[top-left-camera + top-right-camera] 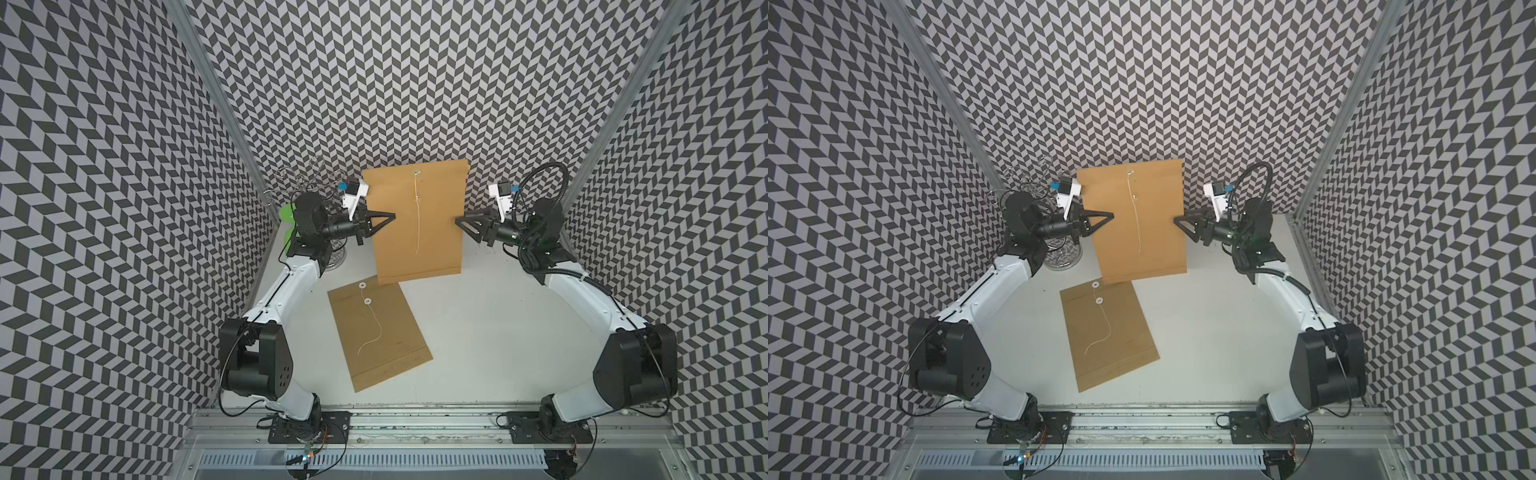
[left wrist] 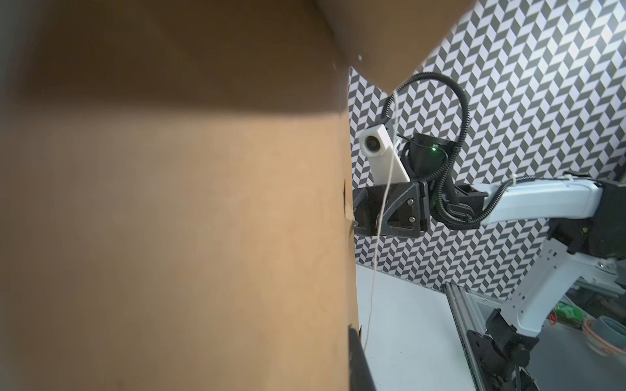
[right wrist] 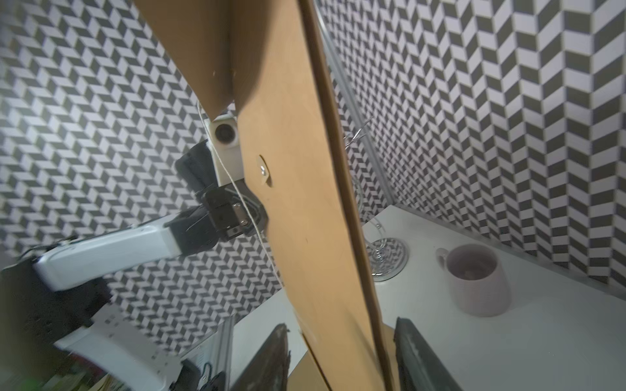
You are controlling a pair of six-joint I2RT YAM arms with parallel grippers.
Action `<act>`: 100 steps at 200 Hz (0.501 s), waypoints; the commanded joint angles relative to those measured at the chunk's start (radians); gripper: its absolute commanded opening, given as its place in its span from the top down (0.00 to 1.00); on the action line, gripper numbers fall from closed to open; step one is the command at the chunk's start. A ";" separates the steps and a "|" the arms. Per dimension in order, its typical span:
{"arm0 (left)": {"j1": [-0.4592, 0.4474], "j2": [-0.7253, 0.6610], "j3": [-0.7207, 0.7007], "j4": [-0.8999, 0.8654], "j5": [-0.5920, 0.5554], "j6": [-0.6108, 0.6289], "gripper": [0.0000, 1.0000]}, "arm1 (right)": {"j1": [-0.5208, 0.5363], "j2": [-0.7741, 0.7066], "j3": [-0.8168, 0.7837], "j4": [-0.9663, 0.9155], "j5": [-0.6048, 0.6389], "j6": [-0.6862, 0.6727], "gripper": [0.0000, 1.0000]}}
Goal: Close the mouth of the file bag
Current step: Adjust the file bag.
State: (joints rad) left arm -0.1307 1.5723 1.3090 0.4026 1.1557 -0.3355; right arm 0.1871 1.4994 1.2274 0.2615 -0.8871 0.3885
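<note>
A brown file bag hangs upright above the back of the table, its white string dangling down its face. My left gripper is shut on the bag's left edge. In the left wrist view the bag fills most of the frame beside one dark finger. My right gripper stands open, with the bag's right edge between its fingers, apart from both. The top flap bends away from the bag's face above the round button.
A second brown file bag lies flat mid-table with its string loose. A wire stand and a green object sit at the back left. A pale mug stands behind the held bag. Patterned walls enclose three sides.
</note>
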 commanded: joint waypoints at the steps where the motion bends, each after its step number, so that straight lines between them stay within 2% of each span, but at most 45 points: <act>1: 0.027 -0.050 0.000 0.057 -0.133 -0.118 1.00 | 0.026 -0.119 -0.044 -0.094 0.301 -0.021 0.48; 16: 0.026 -0.055 0.007 0.036 -0.177 -0.149 1.00 | 0.099 -0.181 -0.072 -0.128 0.460 -0.062 0.49; 33: 0.025 -0.063 0.005 0.030 -0.198 -0.187 1.00 | 0.233 -0.195 -0.086 -0.136 0.519 -0.126 0.51; 47: 0.020 -0.078 0.003 0.024 -0.201 -0.201 1.00 | 0.314 -0.192 -0.136 -0.071 0.553 -0.144 0.52; 63: 0.009 -0.091 0.010 0.005 -0.199 -0.206 1.00 | 0.344 -0.174 -0.180 0.033 0.537 -0.117 0.52; 100: -0.018 -0.113 0.043 -0.088 -0.212 -0.187 1.00 | 0.375 -0.137 -0.181 0.114 0.569 -0.141 0.53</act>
State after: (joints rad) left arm -0.1303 1.4979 1.3071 0.3679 0.9649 -0.5190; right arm 0.5545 1.3495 1.0492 0.2432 -0.3859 0.2787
